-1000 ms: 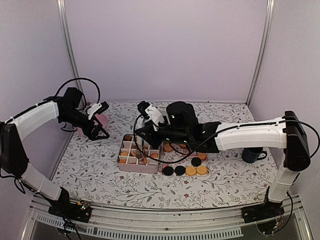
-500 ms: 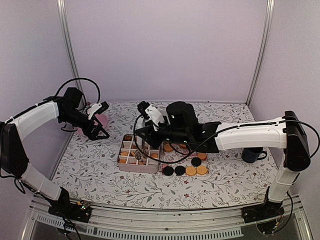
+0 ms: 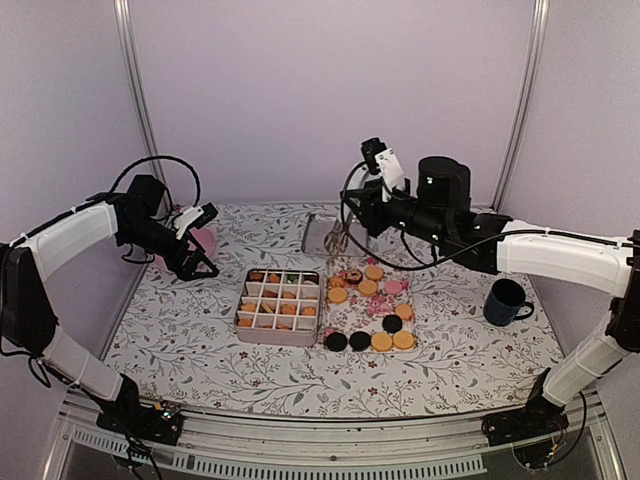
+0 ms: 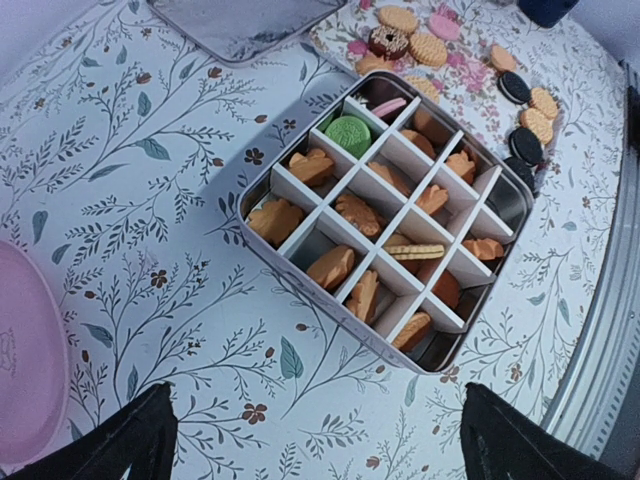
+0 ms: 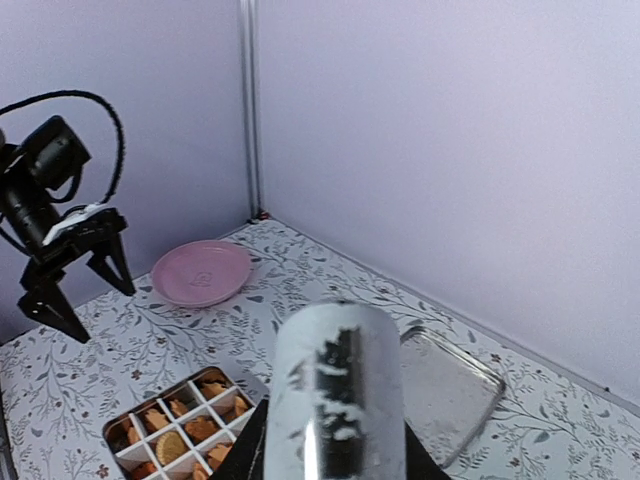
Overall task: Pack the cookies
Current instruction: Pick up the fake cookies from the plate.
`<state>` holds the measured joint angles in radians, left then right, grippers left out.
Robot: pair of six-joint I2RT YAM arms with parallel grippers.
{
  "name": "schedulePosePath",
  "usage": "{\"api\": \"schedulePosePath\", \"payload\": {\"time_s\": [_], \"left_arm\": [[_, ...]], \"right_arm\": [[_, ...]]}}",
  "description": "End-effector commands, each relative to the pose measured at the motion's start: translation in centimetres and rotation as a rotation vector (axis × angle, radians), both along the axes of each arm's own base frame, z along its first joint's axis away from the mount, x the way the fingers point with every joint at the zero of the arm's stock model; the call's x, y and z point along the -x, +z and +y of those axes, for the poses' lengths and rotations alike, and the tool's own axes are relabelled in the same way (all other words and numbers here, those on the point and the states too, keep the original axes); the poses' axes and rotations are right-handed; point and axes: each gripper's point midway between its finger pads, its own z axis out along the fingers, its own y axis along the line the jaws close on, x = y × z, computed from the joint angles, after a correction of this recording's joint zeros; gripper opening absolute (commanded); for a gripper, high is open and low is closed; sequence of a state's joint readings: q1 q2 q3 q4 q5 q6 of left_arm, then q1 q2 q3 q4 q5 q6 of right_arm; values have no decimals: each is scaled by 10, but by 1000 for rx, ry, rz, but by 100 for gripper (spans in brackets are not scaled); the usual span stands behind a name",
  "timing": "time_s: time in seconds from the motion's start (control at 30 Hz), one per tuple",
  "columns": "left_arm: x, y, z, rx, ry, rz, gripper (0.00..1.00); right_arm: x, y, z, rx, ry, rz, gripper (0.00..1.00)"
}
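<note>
You are looking at a robot test cell in a laboratory. Plain lilac wall panels (image 3: 320,100) close the table on three sides, and bare aluminium posts (image 3: 133,100) join them at the corners. The left arm (image 3: 70,235) and the right arm (image 3: 545,252) are bolted to a metal rail (image 3: 330,437) at the near edge, and loose black cables (image 3: 160,163) hang on them. The flowered tablecloth (image 3: 190,340) looks domestic.

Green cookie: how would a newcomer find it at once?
On the floral table sits a square metal tin split into sixteen cells. Along the tin's edge nearest the loose lid, the green cookie lies one cell from the corner holding a pink cookie. It is the only green piece; its other neighbours are orange.
</note>
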<state>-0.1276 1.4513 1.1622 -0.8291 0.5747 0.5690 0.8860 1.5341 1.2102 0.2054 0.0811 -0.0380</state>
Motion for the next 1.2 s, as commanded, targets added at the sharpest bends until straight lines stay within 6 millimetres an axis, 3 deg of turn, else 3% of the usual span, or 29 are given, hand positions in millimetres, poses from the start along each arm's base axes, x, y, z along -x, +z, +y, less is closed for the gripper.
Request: {"api": "schedulePosePath", "payload": {"time_s": [0.0,0.17,0.33,0.63,1.17], "left_arm": [[-3,8,1,9,4,-19,99],[-4,7,0,13,8,-11,99],[-4,8,1,9,13,-16,99],[-5,10,3,1,20,-23,99],[-5,12,4,-7,23,-32,99]], "right_arm": [[-28,-7,-56,4,-137,-6,28],[-50,-32,-95,37,-230,24,28],[-65,-58,-115,72,-282,58,30],[-71,-86,-122,100,-296,88,39],[-71,-123,-128,134,-297,148,40]]}}
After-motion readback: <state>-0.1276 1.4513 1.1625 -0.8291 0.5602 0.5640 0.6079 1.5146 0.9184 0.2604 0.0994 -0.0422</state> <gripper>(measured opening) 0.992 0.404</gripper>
